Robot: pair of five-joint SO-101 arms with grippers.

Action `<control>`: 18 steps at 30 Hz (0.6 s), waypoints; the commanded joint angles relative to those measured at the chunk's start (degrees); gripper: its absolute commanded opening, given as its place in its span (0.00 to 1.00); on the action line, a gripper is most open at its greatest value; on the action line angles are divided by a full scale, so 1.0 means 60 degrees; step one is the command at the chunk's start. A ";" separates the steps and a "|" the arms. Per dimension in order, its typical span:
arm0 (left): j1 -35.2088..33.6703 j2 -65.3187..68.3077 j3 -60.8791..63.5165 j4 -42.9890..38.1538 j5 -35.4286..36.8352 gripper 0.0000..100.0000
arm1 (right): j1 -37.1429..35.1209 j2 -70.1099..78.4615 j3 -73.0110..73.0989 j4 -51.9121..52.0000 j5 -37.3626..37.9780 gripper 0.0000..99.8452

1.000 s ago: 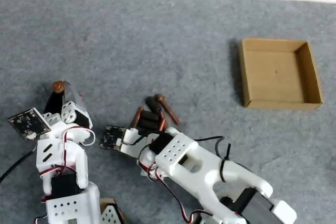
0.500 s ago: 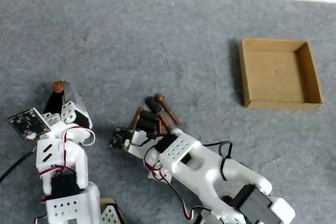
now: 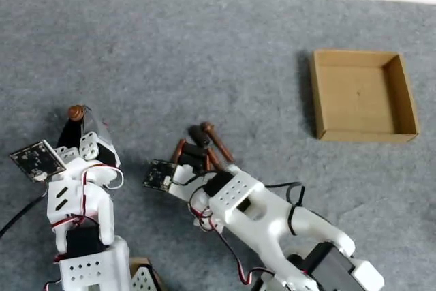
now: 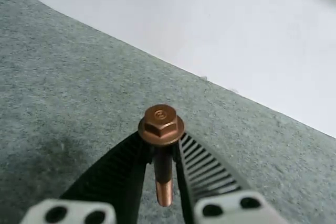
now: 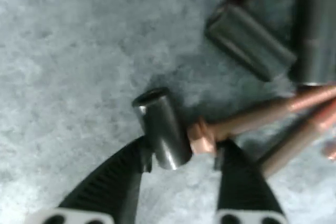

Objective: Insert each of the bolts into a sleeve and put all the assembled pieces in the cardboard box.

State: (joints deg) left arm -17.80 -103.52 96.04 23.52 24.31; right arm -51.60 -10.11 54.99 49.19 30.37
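At the left of the table my left gripper (image 3: 76,122) is shut on a copper bolt (image 4: 161,129) and holds it upright, hex head up (image 3: 75,112). In the middle lies a heap of copper bolts (image 3: 219,144) and dark sleeves (image 3: 199,134). My right gripper (image 5: 182,153) is open and low over that heap. A short dark sleeve (image 5: 161,128) leans against one finger (image 5: 130,167), and a bolt's head (image 5: 202,136) lies between the fingers beside it. More sleeves (image 5: 249,40) and bolt shanks (image 5: 294,129) lie just beyond. The cardboard box (image 3: 357,93) stands at the right, open on top.
Grey carpet (image 3: 170,52) covers the table, with a white wall along its far edge. A wide bare stretch lies between the heap and the box. Both arm bases stand at the near edge.
The right arm has shifted a little right and back, its gripper still at the heap. The left arm has stayed still with its bolt.
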 commanded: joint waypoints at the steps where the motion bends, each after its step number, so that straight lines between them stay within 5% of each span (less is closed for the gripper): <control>1: -0.0081 -0.0168 0.0168 -0.0073 0.0000 0.00 | 0.0022 0.0154 0.0359 -0.0652 0.0044 0.05; 18: -0.0081 -0.0168 0.0183 -0.0029 -0.0015 0.00 | 0.0051 -0.0271 0.0286 -0.0667 0.0029 0.00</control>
State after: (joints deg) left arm -17.80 -103.52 96.04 23.52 24.31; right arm -51.43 -10.55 55.34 46.64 30.46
